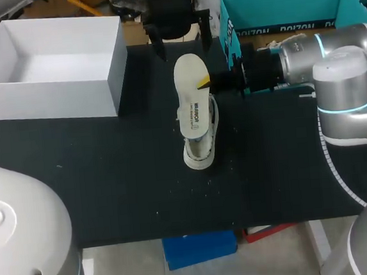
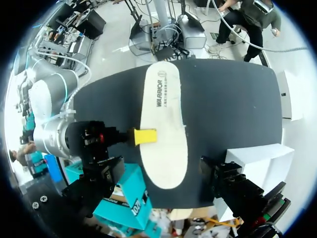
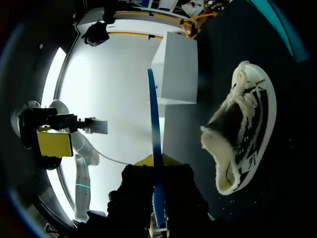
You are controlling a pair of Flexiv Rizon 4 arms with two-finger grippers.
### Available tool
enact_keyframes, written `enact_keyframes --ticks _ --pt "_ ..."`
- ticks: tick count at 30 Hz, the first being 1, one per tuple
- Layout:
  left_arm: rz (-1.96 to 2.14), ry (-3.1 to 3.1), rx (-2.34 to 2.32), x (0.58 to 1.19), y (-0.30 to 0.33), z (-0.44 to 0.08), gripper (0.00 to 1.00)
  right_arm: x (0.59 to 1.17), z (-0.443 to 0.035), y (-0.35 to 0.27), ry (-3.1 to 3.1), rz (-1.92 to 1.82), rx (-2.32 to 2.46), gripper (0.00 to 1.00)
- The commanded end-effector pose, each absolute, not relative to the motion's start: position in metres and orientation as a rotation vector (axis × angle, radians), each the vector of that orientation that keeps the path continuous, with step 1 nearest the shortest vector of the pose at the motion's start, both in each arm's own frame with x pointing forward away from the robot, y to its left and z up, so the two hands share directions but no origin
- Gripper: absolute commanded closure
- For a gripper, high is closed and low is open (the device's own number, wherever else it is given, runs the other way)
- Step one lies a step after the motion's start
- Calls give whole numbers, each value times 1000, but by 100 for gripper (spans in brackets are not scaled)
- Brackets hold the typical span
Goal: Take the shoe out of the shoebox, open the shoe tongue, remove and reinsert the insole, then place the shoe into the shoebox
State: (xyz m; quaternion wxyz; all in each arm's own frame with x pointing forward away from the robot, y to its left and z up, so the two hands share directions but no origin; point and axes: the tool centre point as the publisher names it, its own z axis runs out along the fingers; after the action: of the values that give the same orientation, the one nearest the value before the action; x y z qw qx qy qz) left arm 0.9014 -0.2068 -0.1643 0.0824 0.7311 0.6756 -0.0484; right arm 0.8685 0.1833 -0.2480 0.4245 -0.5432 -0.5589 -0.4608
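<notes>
Working over a black table (image 1: 110, 182). At far left, an open white box (image 1: 51, 97), well apart from the action. At far right, an open teal shoebox (image 1: 281, 6), probably parked there to take the shoe back later.

In the middle, the shoe (image 1: 200, 147), out of both boxes with its fleecy mouth open, so ready for the refit. Above it, the insole (image 1: 191, 88), out of the shoe and held flat, lengthwise along it, near end overlapping it from overhead. Looks clear of the shoe from the right wrist, though hard to be sure.

Pinched at its right edge by the right claw (image 1: 203, 82), closed thinly across top and underside, reaching in from the right. At far middle, the left claw (image 1: 182, 45), spread wide with nothing in it, hanging just beyond the insole's far end, likely placed to steady shoe or insole.

In the way: only that left claw by the far end, and the teal wall close beside the right arm.
</notes>
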Motion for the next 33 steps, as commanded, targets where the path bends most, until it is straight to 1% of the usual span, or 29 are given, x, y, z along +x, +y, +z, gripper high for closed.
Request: enact_keyframes --ticks 1,10,20,24,27,33 --pt "-98 2003 2148 866 -201 -167 0 868 -248 184 -1398 -1153 -1361 100" --pt "-101 2027 2131 811 -200 -177 0 868 -248 184 -1398 -1153 -1361 100" --pt "-176 2028 2087 780 -190 -188 0 868 -248 184 -1398 -1153 -1361 100" --pt "-481 1899 1912 777 -181 -187 0 868 -248 184 -1398 -1153 -1361 100" --pt "-816 1741 1733 775 -172 -185 0 868 -248 184 -1398 -1153 -1361 100" --pt "-1135 1515 1498 776 -151 -190 0 868 -248 184 -1398 -1153 -1361 100"
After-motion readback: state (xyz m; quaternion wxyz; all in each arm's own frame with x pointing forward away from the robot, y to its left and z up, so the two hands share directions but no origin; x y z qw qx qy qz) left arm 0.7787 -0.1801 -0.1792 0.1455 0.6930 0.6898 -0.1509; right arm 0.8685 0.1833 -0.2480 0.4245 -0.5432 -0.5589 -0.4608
